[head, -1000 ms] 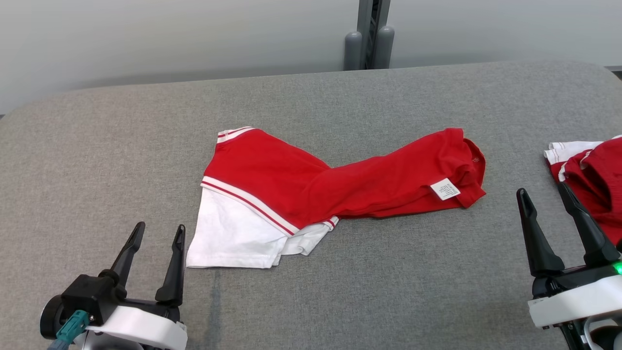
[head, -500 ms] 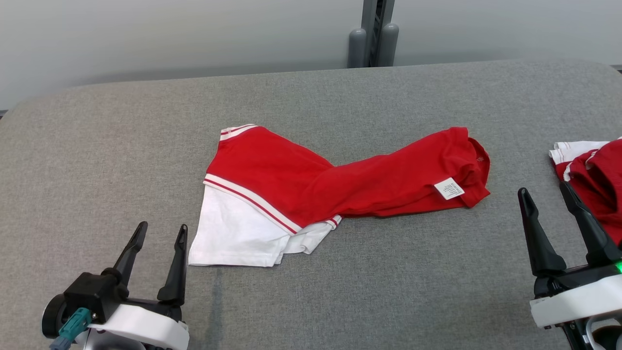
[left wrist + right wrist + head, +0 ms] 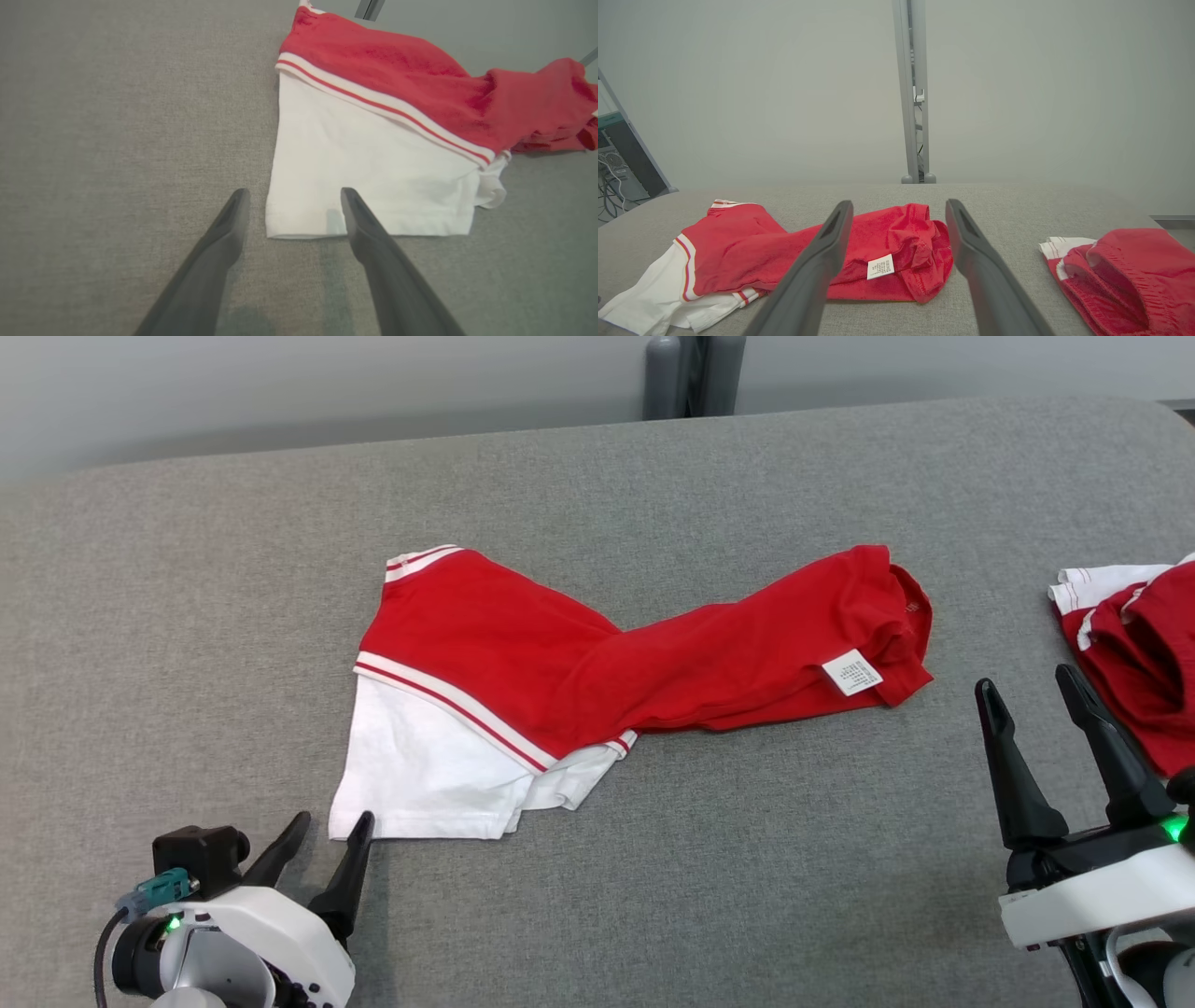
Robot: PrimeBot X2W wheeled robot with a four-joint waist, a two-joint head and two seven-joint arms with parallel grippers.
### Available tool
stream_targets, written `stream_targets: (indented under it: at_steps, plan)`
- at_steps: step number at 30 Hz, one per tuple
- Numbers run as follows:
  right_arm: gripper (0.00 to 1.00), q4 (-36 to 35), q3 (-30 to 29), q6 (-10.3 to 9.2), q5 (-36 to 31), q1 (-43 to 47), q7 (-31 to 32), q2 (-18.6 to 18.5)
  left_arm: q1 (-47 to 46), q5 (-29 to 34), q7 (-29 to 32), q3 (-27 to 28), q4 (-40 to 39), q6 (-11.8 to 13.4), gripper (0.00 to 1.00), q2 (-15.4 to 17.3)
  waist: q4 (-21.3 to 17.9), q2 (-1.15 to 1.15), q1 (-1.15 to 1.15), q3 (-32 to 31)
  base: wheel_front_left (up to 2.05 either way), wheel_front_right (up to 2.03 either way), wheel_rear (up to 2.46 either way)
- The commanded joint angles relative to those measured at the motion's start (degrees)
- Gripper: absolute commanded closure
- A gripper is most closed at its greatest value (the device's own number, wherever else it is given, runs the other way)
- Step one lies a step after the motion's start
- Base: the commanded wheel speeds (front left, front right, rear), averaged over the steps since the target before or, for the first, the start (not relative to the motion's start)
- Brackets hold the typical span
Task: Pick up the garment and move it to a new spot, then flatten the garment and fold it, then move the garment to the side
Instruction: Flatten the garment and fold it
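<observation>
Table [image 3: 747,859]: grey woven fabric, rounded far corners. Garment [image 3: 597,672] lies mid-table, slightly left. It's soft knit; the red body is twisted into a rope-like band running right. A white panel with red-and-white striped trim lies flat at near left, and there's a white care label [image 3: 851,672] by the right end. Second red-and-white piece [image 3: 1139,653] is bunched at the right edge.

Versus a second ago: head camera shifted. Left gripper [image 3: 334,819] has tipped forward, and its spread, empty fingers now straddle the white hem's near-left corner. Can't tell if they touch it. Right gripper [image 3: 1025,679] unchanged: fingers apart, empty, near right between the two garments.
</observation>
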Motion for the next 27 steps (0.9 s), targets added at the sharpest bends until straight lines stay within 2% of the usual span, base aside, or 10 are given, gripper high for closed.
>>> stream_targets:
  at_steps: [1, 9, 10, 11, 19, 27]
  plan:
    - [0.0, 0.68, -0.02, 0.0, 0.3, -0.68, -0.64, -0.06, -1.41, -1.4, 1.4, -0.32, 2.16, -0.63, 0.0, 0.63, -0.87, 0.0, 0.0, 0.8, 0.0, 0.0, 0.0]
    - [0.0, 1.7, 0.01, 0.0, 0.63, -0.92, -0.8, -0.44, -3.31, -2.74, 1.89, -1.25, 7.5, -1.25, 0.0, 1.39, -1.61, 0.0, 0.0, 1.68, 0.0, 0.0, 0.0]
    - [0.0, 1.85, -0.43, 0.0, 0.59, -0.88, -0.65, -0.49, -3.45, -2.84, 1.76, -1.46, 7.93, -1.37, 0.45, 1.45, -1.66, 0.0, 0.0, 1.75, 0.0, 0.0, 0.0]
    - [0.0, 2.01, -0.99, 0.0, 0.53, -0.8, -0.28, -0.43, -3.63, -2.97, 1.6, -1.62, 8.25, -1.37, 1.0, 1.54, -1.7, 0.0, 0.0, 1.8, 0.0, 0.0, 0.0]
    - [0.0, 7.13, -3.06, 0.0, -0.84, -2.48, 0.27, -1.81, -5.02, -3.66, 0.07, -2.75, 8.53, -1.67, 1.0, 2.29, -1.11, 0.0, 0.0, 2.93, 0.0, 0.0, 0.0]
    - [0.0, 17.86, 2.09, 0.0, 2.49, -11.26, -1.36, -4.2, -7.36, -3.93, -0.75, -3.95, 8.88, -1.67, 1.0, 2.96, 0.58, 0.0, 0.0, 5.8, 0.0, 0.0, 0.0]
